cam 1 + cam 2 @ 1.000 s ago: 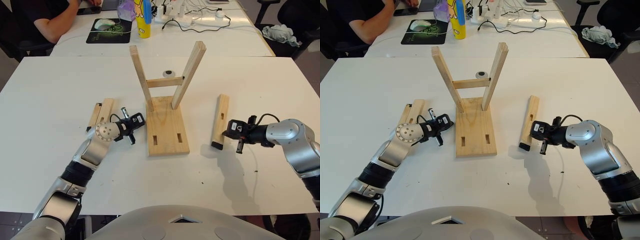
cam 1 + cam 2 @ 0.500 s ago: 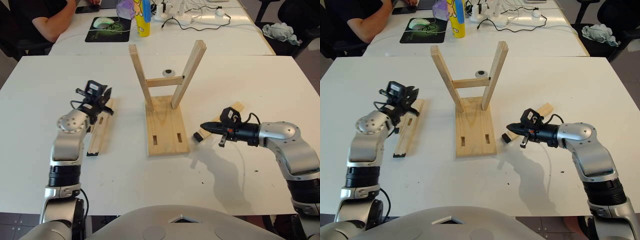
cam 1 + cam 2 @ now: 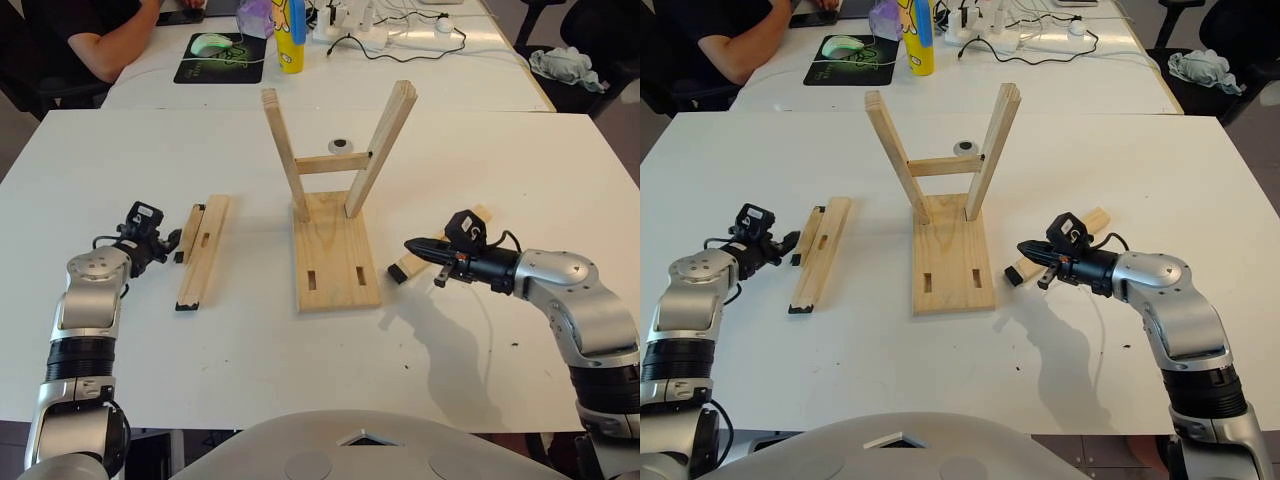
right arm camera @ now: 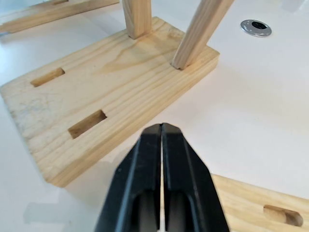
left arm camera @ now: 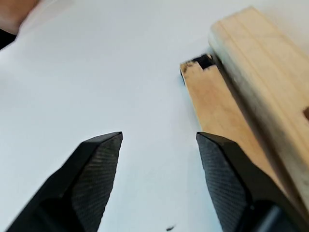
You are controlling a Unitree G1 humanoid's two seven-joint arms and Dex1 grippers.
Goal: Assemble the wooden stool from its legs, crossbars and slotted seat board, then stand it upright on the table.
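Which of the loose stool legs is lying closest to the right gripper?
The slanted leg right of the seat board, at the right gripper; the other leg lies far left beside the crossbar.

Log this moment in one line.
seat board: two legs slotted, two slots empty | left pincer: open beside crossbar | right pincer: shut by loose leg

Place: looks like an office or a lab workroom
Worktop: a plain white worktop [image 3: 130,160], with a cable grommet [image 3: 341,146] set into it
Desk behind: a mouse [image 3: 210,43] is parked on a mouse pad [image 3: 205,70], and plugs and cables [image 3: 380,25] are piled up alongside
Seating: a dark office chair [image 3: 610,30] is tucked in at the far corner
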